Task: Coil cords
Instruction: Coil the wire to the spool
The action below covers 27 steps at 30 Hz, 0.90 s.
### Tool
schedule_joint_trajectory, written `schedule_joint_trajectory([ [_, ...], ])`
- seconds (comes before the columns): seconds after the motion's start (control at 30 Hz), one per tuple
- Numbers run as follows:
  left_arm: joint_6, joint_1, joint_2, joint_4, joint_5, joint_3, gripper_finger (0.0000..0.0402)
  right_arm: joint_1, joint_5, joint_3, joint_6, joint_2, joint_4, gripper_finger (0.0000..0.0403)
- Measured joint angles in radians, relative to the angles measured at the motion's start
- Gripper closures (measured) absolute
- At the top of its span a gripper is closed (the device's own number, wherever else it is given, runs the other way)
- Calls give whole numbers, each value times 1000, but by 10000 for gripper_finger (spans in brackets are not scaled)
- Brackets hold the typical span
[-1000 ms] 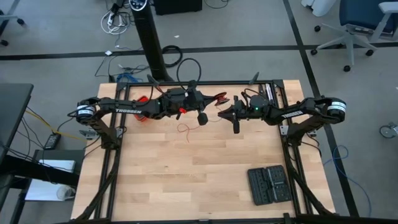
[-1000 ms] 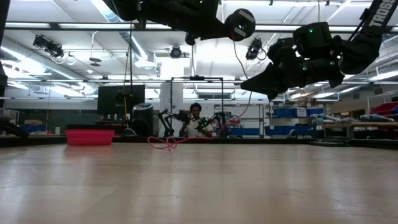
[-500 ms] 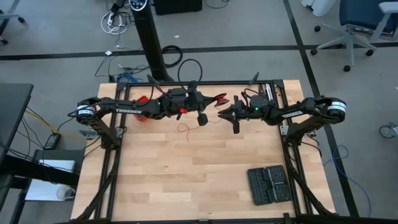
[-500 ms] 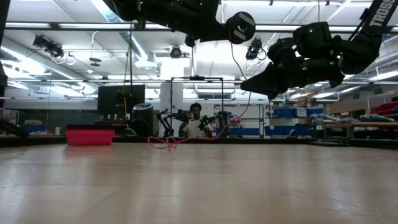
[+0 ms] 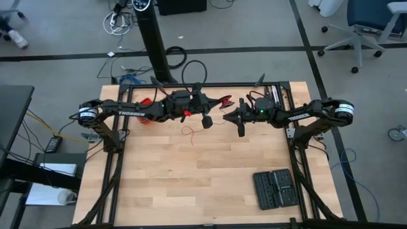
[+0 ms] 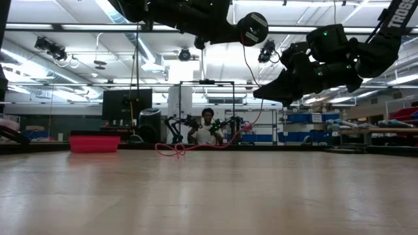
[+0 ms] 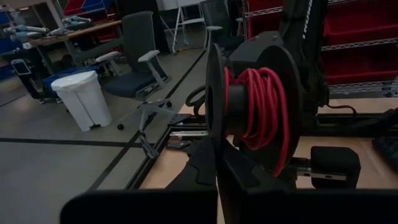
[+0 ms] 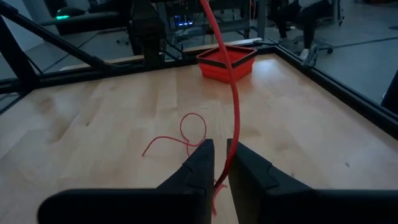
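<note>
L gripper (image 5: 205, 121): clamped on black spool (image 7: 249, 112) wound w/ red wire (image 8: 231, 99) | R gripper (image 8: 219, 163): jaws narrow, wire pinched between | loose wire end looped on table (image 5: 210, 172) just below both.

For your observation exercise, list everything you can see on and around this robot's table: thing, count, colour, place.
red wire: one, red, rising from a loose tail on the tabletop up between the right gripper's fingers
spool: one, black with red turns, held in the left gripper
red tray: one, red, far left corner of the table
black case: one, black, near right part of the table
table: one, light wood
person: one, in the room beyond
left gripper: shut on the spool
right gripper: closed around the wire
</note>
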Motion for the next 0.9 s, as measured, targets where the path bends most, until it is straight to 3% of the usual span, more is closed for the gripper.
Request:
schedule_joint_trajectory([
  [0.53,-1,6,0,-26,-5,0,401,-18,-16,0,0,0,-9,365],
  [0.9,-4,6,0,-76,-5,0,401,-33,-14,0,-18,0,-64,399],
])
